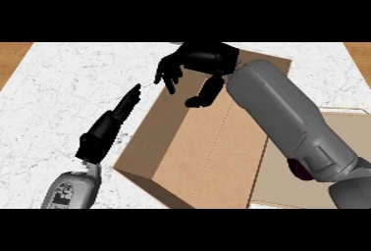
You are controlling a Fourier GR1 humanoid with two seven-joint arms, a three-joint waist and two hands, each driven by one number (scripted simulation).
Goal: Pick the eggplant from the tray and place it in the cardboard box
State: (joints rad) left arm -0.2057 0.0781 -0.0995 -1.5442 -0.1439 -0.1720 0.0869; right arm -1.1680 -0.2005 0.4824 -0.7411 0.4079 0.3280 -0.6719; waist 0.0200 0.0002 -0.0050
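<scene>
Eggplant: only a small dark purple sliver (297,169) shows, tucked under the right forearm, at the left edge of the tray. I take it for the eggplant by its colour; its shape and how it lies are hidden.
Where it sits: not in either hand and not in the box, so it seems to be on the tray, waiting to be picked.
Tray: a pale tan slab (290,188) with a thin light rim, lying just right of the box and partly covered by the arm.
Box: a brown cardboard box (196,157) stands tilted across the middle of the counter, touching or overlapping the tray's left side. Its inside is not clear from this angle.
Right hand: the right hand (196,61) hangs over the far end of the box, fingers drooping and slightly bent, closed on nothing. My guess is that it is passing over the box, since its forearm crosses both box and tray.
Left hand: the left hand (109,125) rests just left of the box, fingers straight and pointing up and away, holding nothing. It looks parked out of the way.
Counter: white marble (58,93) with wooden strips at the far corners.
Progress: judging by this, the pick has not been made.
</scene>
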